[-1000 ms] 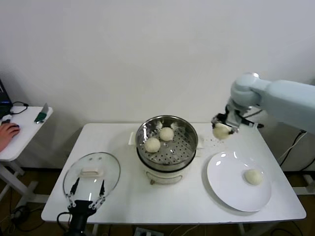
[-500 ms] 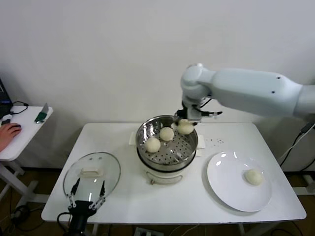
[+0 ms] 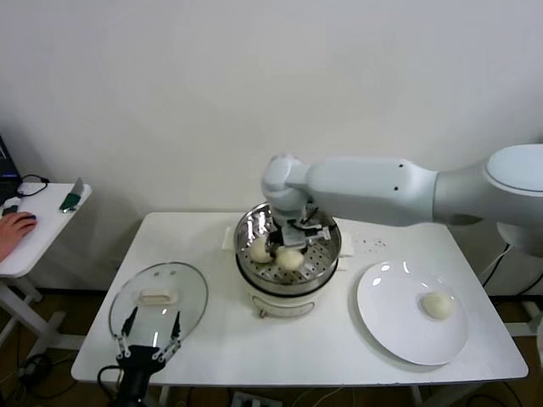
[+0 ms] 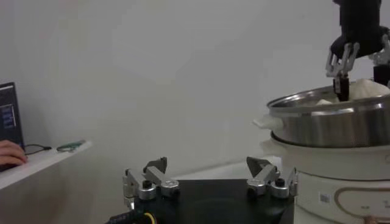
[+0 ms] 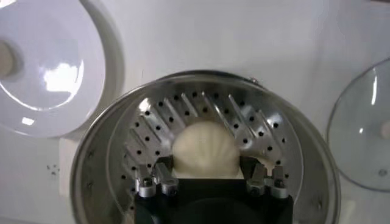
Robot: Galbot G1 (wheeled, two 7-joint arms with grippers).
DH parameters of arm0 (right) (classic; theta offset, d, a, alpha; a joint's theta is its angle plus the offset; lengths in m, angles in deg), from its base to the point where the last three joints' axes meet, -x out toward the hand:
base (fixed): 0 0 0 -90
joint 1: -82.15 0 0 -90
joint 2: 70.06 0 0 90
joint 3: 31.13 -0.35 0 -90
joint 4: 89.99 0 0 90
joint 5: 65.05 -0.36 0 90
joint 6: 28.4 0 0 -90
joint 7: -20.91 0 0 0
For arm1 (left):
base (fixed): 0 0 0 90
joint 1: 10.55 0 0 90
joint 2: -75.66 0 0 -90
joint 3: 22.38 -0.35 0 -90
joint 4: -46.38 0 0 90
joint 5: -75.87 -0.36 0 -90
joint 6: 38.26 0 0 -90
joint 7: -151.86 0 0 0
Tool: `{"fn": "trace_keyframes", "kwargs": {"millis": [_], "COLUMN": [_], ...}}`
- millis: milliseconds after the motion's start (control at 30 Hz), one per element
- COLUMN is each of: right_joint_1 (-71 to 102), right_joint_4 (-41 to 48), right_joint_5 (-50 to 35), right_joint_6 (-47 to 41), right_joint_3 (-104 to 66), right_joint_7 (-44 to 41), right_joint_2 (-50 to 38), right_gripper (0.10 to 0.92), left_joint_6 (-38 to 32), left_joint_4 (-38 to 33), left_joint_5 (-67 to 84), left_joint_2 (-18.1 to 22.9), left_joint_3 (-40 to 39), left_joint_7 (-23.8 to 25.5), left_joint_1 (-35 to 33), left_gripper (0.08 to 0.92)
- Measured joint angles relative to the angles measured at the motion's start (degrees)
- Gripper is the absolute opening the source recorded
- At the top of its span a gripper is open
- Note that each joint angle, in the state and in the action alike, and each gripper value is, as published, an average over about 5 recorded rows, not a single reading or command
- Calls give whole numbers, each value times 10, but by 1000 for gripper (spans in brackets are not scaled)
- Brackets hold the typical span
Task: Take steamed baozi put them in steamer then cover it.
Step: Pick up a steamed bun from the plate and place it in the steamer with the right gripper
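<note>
Three baozi now over steamer (image 3: 327, 263): you see two lying inside, third baozi (image 5: 204, 150) clamped between right gripper (image 3: 295, 243) fingers, low over holey floor. Two seconds ago same bun hung out near plate (image 3: 382, 326); arm swung it across. You are near drop: open fingers, lift clear. Last baozi (image 3: 437, 304) waits on plate. Cover (image 3: 159, 298) lies on table (image 3: 339, 343), left side. Left gripper (image 4: 209, 184) parked by cover, fingers wide apart, holding nothing

Pale grey rounded right arm (image 3: 373, 191) — black, silver-screwed grippers.
</note>
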Motion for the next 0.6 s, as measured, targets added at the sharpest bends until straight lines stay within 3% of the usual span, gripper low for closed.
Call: {"fn": "trace_keyframes", "kwargs": {"millis": [367,600], "right_joint_1": [9,16], "right_joint_4": [-14,-6], "right_joint_5": [-13,-4], "right_joint_6": [-9,-8], "right_joint_3": [14,9], "right_joint_7": [-6,-5], "right_joint_2": [-1,-2], "right_gripper": [724,818], "left_joint_6": [-1,-1], "left_joint_4": [6,7], "left_joint_5": [0,-1], "left_joint_2": [0,1], "left_joint_3": [-2,-3], "left_joint_7": [0,0], "left_joint_1": [1,1], "left_gripper": [823,823]}}
